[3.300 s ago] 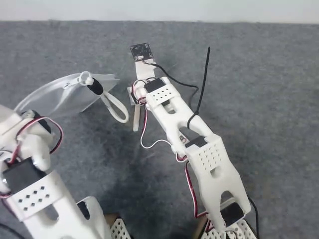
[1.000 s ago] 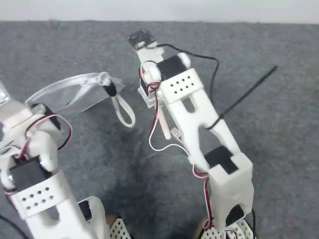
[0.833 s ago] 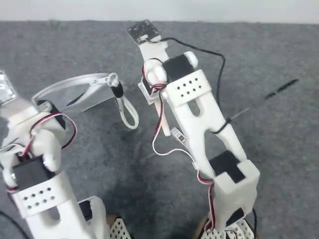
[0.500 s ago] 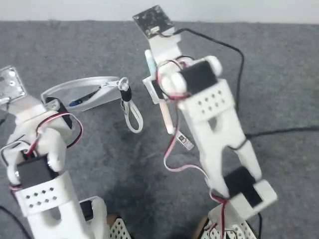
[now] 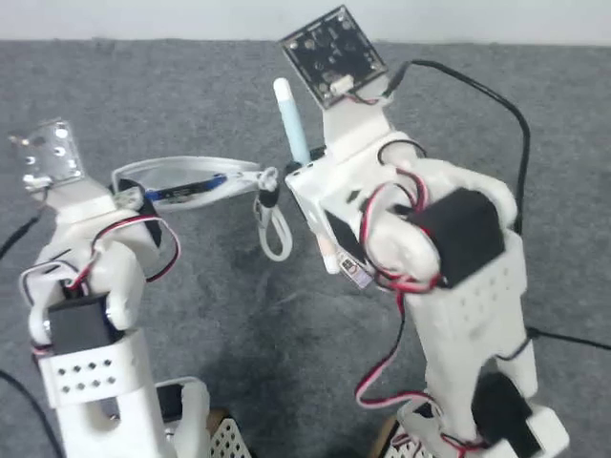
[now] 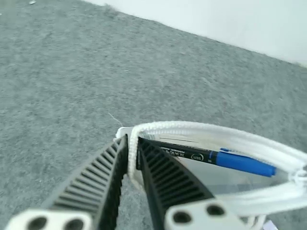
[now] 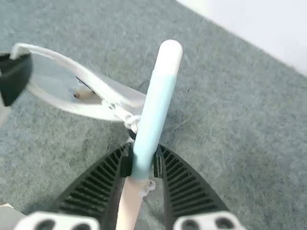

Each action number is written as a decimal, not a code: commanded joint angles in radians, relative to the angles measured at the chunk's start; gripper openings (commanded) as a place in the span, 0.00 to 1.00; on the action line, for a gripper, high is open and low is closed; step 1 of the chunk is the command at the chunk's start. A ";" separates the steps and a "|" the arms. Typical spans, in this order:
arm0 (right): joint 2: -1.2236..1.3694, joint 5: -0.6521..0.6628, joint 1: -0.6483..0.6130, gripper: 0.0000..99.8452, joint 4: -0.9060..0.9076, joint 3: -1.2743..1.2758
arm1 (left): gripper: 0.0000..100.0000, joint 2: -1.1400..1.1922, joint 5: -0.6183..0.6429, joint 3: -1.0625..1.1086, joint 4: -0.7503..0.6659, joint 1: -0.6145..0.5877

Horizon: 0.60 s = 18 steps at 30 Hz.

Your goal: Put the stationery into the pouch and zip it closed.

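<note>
My left gripper [image 6: 128,143] is pinched shut on the rim of the soft clear pouch [image 6: 201,130], a blue marker [image 6: 240,162] inside. At three o'clock of it, my right gripper [image 7: 142,155] clamps the pale-blue pen [image 7: 156,105] mid-barrel. I judge it light, stiff and probably slick, so a central hold suits it.

I count two arms, my left arm [image 5: 86,315] and my right arm [image 5: 458,277]. They carry two grippers, my left gripper [image 6: 128,141] and my right gripper [image 7: 141,158], and each pinches one thing. There is one pouch [image 6: 206,130], with one loop strap [image 5: 277,234]. Pens come to two: one pale blue pen [image 7: 156,105] and one blue pen [image 6: 216,157] inside the pouch. One brownish tip [image 7: 79,94] lies in there too; I cannot tell whether it is a third piece.
</note>
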 commanded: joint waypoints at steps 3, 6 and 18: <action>-0.105 -0.011 -0.099 0.01 0.044 -0.009 | 0.01 0.015 -0.031 -0.008 -0.015 0.068; -0.147 -0.011 -0.147 0.01 0.045 -0.009 | 0.01 0.015 -0.031 -0.007 -0.014 0.068; -0.240 -0.011 -0.280 0.01 -0.019 -0.009 | 0.01 0.015 -0.031 -0.005 -0.011 0.068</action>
